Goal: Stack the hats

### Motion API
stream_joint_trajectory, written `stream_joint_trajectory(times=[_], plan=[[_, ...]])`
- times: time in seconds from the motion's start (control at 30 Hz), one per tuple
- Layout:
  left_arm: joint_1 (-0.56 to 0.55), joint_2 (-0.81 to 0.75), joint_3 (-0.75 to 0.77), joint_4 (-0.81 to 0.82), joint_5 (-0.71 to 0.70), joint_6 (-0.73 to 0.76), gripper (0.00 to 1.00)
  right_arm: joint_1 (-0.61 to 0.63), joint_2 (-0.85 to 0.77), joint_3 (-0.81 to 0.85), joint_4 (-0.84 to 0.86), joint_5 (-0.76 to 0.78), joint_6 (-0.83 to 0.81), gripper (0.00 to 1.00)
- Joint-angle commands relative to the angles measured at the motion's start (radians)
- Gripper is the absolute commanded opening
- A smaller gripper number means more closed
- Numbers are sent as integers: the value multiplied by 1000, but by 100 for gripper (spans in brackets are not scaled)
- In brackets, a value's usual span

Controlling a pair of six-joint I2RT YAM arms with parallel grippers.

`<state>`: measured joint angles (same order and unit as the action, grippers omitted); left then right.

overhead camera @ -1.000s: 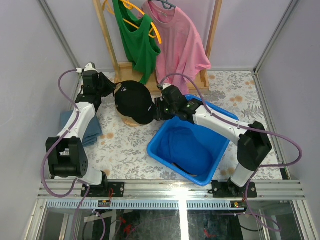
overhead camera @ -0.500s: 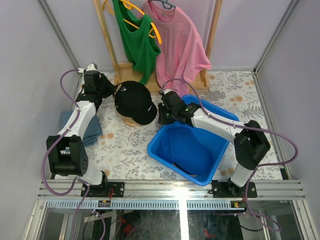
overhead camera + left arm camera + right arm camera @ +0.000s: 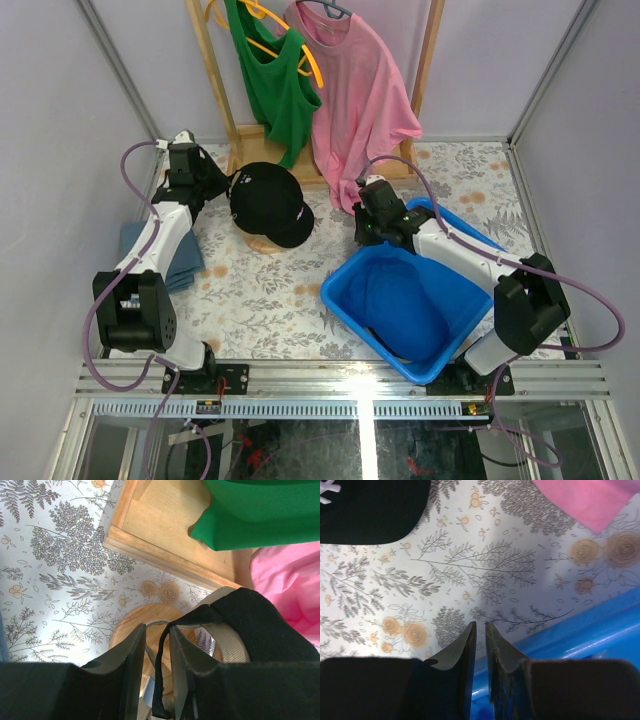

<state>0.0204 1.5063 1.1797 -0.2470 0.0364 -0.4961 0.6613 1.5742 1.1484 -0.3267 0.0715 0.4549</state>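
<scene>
nearest the arm bases, the bin (image 3: 338,296) sits on the flowered table (image 3: 250,290) right of centre, with a blue cap (image 3: 405,300) lying inside it. at the bin's far left rim is the right gripper (image 3: 480,627); its fingers are drawn almost together and blue rim shows in the slit between them, so it appears clamped on the bin's edge. on the left side a folded cloth (image 3: 175,255) lies under the left arm's forearm. farther back, in the middle, a black cap (image 3: 268,203) sits over a wooden stand (image 3: 262,243), brim toward the bin, with small white stitching near the brim. the left gripper (image 3: 156,627) meets the cap's left rear edge; the wrist view shows its fingers slightly open with a thin black strip of the cap between them, above the stand's round top. at the far edge stands a wooden rack (image 3: 215,80) with a green top (image 3: 270,80) and a pink shirt (image 3: 365,90) hanging from it.
</scene>
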Motion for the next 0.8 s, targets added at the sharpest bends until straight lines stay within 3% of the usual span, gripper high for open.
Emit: stream_joint_trajectory(times=[0.0, 0.2, 0.33, 0.6, 0.77], plan=[[1, -8, 4, -35, -22, 18, 24, -19, -14, 5, -168, 85, -87, 21], [-1, -4, 19, -43, -12, 16, 25, -45, -20, 44, -159, 33, -73, 25], [-2, 8, 38, -40, 8, 2, 27, -46, -2, 116, -123, -48, -28, 34], [-7, 17, 52, -41, 10, -5, 42, -38, 27, 225, -102, -117, -9, 44], [-7, 20, 52, -41, 8, -12, 45, -27, 39, 305, -69, -145, -4, 46]])
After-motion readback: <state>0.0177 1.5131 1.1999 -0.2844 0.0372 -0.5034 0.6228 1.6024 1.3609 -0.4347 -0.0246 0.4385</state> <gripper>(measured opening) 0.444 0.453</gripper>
